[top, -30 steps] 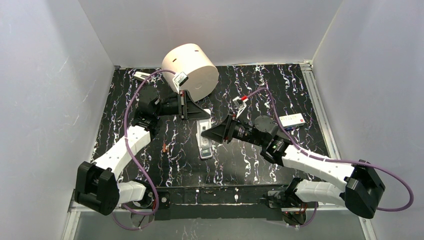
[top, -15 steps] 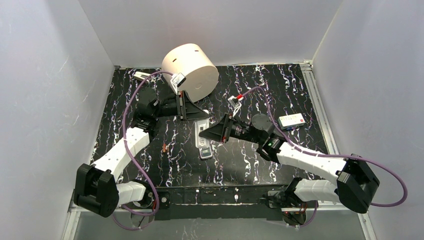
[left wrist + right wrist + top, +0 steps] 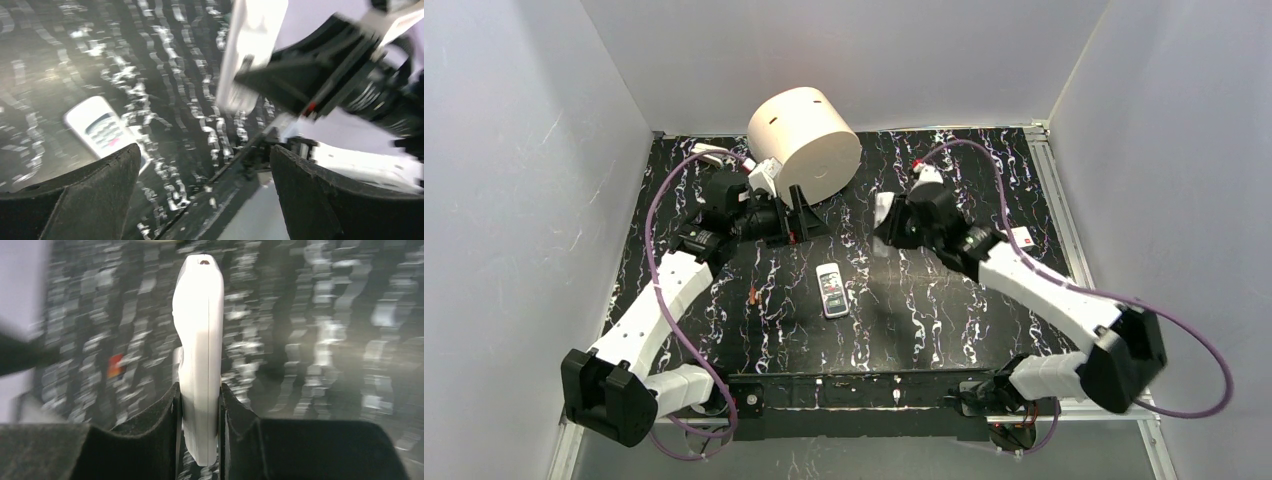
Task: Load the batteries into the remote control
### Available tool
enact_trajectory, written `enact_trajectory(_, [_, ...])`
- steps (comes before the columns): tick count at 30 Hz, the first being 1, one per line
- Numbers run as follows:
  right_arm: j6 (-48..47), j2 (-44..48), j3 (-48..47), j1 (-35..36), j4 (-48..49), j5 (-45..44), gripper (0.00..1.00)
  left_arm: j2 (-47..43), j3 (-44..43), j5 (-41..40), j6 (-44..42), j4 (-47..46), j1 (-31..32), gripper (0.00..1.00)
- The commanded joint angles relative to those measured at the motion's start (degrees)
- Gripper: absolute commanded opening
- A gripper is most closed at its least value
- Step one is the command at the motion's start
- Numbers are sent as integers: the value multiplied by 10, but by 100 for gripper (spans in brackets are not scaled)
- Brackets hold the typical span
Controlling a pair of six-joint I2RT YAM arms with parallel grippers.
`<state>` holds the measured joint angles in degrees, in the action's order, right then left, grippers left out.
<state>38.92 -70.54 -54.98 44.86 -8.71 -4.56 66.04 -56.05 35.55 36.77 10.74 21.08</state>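
**White remote carried clear, my left jaws let go**

Since a second ago, my right gripper (image 3: 892,232) has carried the white remote (image 3: 881,207) down and away from the middle of the tabletop (image 3: 944,320), toward the far edge and right of centre. My left gripper (image 3: 807,213) has gone from pinched to spread wide and has drawn back toward the far left. The buttoned remote (image 3: 832,291) and the batteries (image 3: 755,296) lie where they did.

From above, the buttoned remote rests flat near the middle of the tabletop, a little toward the near edge. The two orange-red batteries lie to its left, side by side and apart from it. The round white tub (image 3: 804,140) sits at the far edge, left of centre, just behind my left gripper. The white remote is a blur in my right gripper, off the surface.

In my left wrist view, my left gripper (image 3: 205,150) is released, its fingers (image 3: 90,200) far apart with nothing between them. Beyond them the buttoned remote (image 3: 102,131) lies face up on the tabletop (image 3: 165,60). Higher and to the right, my right gripper (image 3: 260,82) holds the white remote (image 3: 252,50) in the air.

In my right wrist view, my right gripper (image 3: 199,395) is clenched on the white remote (image 3: 199,330). It stands edge-on between the pads (image 3: 160,415), and most of its length sticks out past them. The tabletop (image 3: 310,340) behind is smeared by motion.
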Motion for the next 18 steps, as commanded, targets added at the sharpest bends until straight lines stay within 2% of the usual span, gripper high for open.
enact_trajectory(1, [-119,-119,-106,-46,-260,-220,1,7,-36,-136,-109,203,-4,98])
enact_trajectory(4, [-159,-225,-178,-54,-359,-361,1,1,-24,-132,-103,203,-4,98])
enact_trajectory(8, [-174,-313,-234,-56,-413,-485,1,-12,-4,-117,-91,184,-4,98])
enact_trajectory(18, [-195,-412,-241,-62,-400,-538,3,-6,3,-86,-94,179,-4,98])
